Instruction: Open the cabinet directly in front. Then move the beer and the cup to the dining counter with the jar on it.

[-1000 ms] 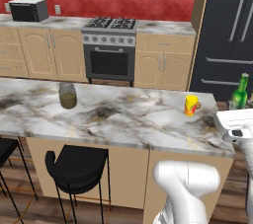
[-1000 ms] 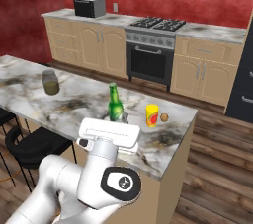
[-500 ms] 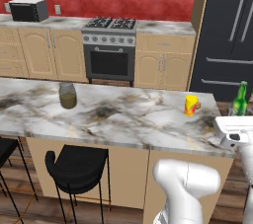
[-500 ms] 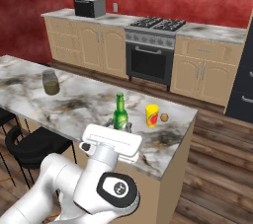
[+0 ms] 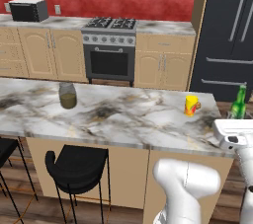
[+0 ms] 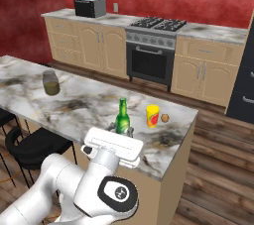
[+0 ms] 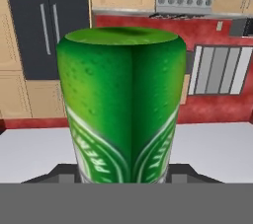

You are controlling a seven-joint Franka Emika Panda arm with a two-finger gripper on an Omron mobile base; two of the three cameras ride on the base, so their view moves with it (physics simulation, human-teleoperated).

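Note:
My gripper [image 7: 123, 174] is shut on the beer [image 7: 122, 104], a green bottle held upright at its lower body. The beer [image 6: 122, 116] rises from the white hand [image 6: 113, 145] at the near right end of the dining counter [image 6: 84, 104]. From the left base view the beer [image 5: 239, 103] stands just past the dining counter's [image 5: 123, 115] right end, above the hand [image 5: 235, 134]. The yellow cup [image 5: 190, 105] [image 6: 153, 115] stands on the marble close by. The jar [image 5: 67, 95] [image 6: 50, 82] stands farther left. The cabinet is out of view.
A small brown ball [image 6: 164, 117] lies beside the cup. Black stools [image 5: 76, 166] stand under the counter's near side. Behind are the stove [image 5: 109, 45], tan base cabinets, a microwave [image 5: 28, 9] and a black fridge [image 5: 230, 30].
The hand and the beer have come down and a little nearer and rightward, toward the counter's right end. Cup and jar have not moved.

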